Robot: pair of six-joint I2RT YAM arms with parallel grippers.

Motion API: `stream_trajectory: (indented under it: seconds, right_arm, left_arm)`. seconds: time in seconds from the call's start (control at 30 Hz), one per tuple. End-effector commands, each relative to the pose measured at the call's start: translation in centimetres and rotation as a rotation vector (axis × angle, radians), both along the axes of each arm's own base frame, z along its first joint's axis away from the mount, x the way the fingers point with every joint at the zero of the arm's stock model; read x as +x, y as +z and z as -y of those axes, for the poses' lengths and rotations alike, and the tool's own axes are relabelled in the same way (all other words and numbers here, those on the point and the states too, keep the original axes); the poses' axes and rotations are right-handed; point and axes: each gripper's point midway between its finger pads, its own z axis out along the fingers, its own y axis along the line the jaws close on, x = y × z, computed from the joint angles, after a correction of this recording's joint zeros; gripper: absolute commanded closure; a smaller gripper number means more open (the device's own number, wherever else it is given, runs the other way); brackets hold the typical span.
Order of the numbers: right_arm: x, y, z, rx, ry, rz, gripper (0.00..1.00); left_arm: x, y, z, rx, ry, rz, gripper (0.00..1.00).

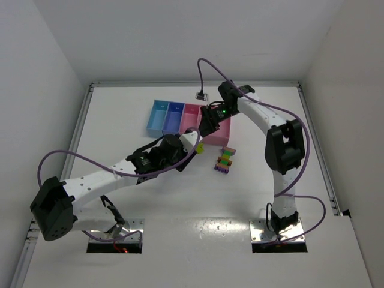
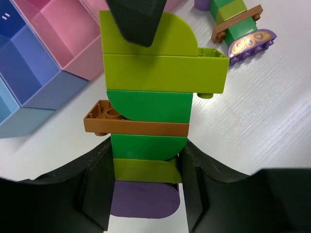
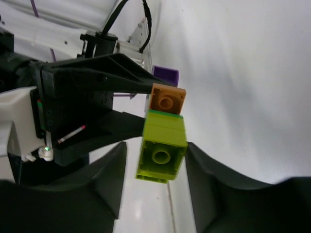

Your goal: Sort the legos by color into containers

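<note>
My left gripper [image 1: 193, 143] [image 2: 146, 151] is shut on the lower end of a lego strip [image 2: 150, 97]: purple, olive, green, an orange plate, green, then two lime bricks. It holds the strip in the air beside the containers [image 1: 180, 117], a row of light blue, blue, narrow pink and wider pink bins. My right gripper [image 1: 209, 127] [image 3: 156, 150] is open around the strip's lime end brick [image 3: 161, 145]. Its right finger touches the brick and there is a gap on the left. One of its fingers [image 2: 135, 19] covers the top lime brick.
A second multicolour lego strip [image 1: 225, 159] [image 2: 237, 24] lies on the table right of the arms' meeting point, with a round purple piece [image 2: 252, 43] at its end. The pink bin wall [image 2: 82, 58] is just left of the held strip. My right wrist camera is behind the bins.
</note>
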Motion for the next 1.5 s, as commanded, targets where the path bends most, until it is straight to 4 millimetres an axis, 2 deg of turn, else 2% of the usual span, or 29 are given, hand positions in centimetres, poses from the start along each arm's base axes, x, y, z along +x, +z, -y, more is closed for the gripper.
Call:
stream_trajectory:
  seconds: [0.0,0.13,0.33,0.4,0.5,0.63,0.77,0.8,0.83,0.9,0.97,1.0,1.03,1.1,1.13,1.17,1.2,1.23,1.3,1.4,1.43,1.47]
  right_arm:
    - [-0.5,2.7,-0.5,0.086,0.026,0.031,0.55]
    - [-0.8,2.6,-0.5,0.092,0.028,0.017,0.77]
    - [0.1,3.0,0.4,0.104,0.003,0.024,0.92]
    - [1.2,3.3,0.6,0.100,-0.016,0.062,0.93]
    - [3.2,4.1,1.6,0.099,-0.076,0.077,0.93]
    - [6.2,5.7,1.8,0.107,-0.135,0.172,0.95]
    - [8.8,6.6,1.4,0.125,-0.183,0.189,0.95]
    - [8.8,6.2,1.3,0.128,-0.180,0.162,0.95]
    - [8.9,6.8,1.2,0.141,-0.177,0.170,0.95]
    - [8.6,6.8,0.7,0.142,-0.165,0.170,0.95]
    - [7.9,5.9,0.8,0.142,-0.159,0.117,0.95]
    - [7.6,6.1,0.9,0.142,-0.159,0.116,0.95]
    - [7.1,5.4,0.9,0.141,-0.154,0.085,0.95]
    - [6.2,6.1,1.1,0.149,-0.148,0.086,0.95]
    - [5.5,5.7,1.3,0.149,-0.144,0.060,0.95]
    - [5.0,5.7,1.4,0.144,-0.145,0.045,0.95]
    - [4.4,6.4,1.6,0.154,-0.140,0.049,0.95]
    - [3.7,5.8,1.8,0.146,-0.141,0.026,0.95]
    - [2.6,6.5,2.0,0.154,-0.136,0.026,0.95]
    - [1.1,5.6,2.4,0.147,-0.134,-0.024,0.95]
    - [0.7,6.1,2.5,0.162,-0.126,-0.012,0.95]
    - [0.5,5.8,2.5,0.158,-0.127,-0.024,0.95]
  left_arm:
    - [1.1,3.5,1.2,-0.070,0.010,0.080,0.99]
    - [1.4,3.2,0.9,-0.060,0.040,0.081,0.99]
    - [0.8,1.8,0.2,-0.044,0.051,0.046,0.99]
    - [0.2,1.7,-0.4,-0.049,0.056,0.038,0.99]
    - [-0.6,0.4,-1.5,-0.022,0.076,0.005,0.99]
    - [-0.5,-1.0,-3.9,-0.023,0.165,-0.081,0.99]
    - [-0.6,-0.8,-4.5,-0.043,0.175,-0.090,0.99]
    - [-0.5,-0.5,-4.5,-0.068,0.178,-0.099,0.99]
    - [-0.3,-0.5,-4.7,-0.075,0.184,-0.106,0.99]
    - [-0.6,-1.0,-4.6,-0.088,0.161,-0.136,0.98]
    - [-1.0,-1.4,-4.4,-0.092,0.156,-0.165,0.92]
    - [-1.1,-2.4,-4.8,-0.090,0.182,-0.194,0.88]
    - [-1.0,-2.9,-5.3,-0.091,0.206,-0.207,0.85]
    - [-1.2,-4.1,-5.7,-0.084,0.231,-0.268,0.67]
    - [-1.2,-4.8,-5.7,-0.093,0.239,-0.307,0.62]
    - [-1.2,-5.0,-5.8,-0.089,0.242,-0.323,0.50]
    - [-1.4,-5.2,-5.6,-0.095,0.242,-0.341,0.47]
    - [-1.3,-5.5,-5.7,-0.100,0.241,-0.361,0.45]
    - [-1.4,-6.1,-5.8,-0.103,0.249,-0.390,0.38]
    - [-0.7,-5.5,-5.2,-0.149,0.228,-0.423,0.30]
    - [-0.5,-4.3,-4.5,-0.201,0.201,-0.439,0.25]
    - [-0.3,-3.5,-4.0,-0.231,0.176,-0.445,0.25]
